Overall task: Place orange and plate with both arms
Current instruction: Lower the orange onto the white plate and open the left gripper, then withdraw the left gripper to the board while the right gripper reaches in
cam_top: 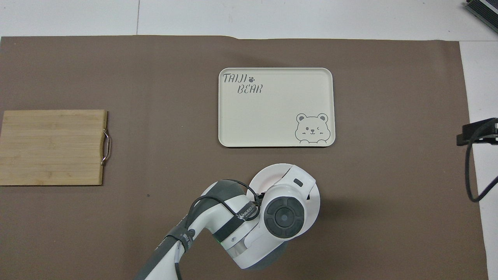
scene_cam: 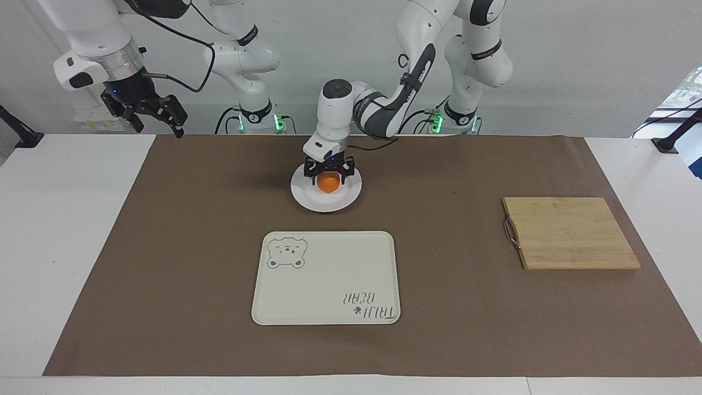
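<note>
The right arm's black two-finger gripper is waiting, fingers spread, above the table's edge at the right arm's end. The left arm's black gripper is sitting low over the round glossy white plate, fingers spread around the small bright-orange fruit (resting on the plate). The cream rectangular bear tray is lying at the plate's six o'clock, the bamboo cutting board toward four o'clock.
</note>
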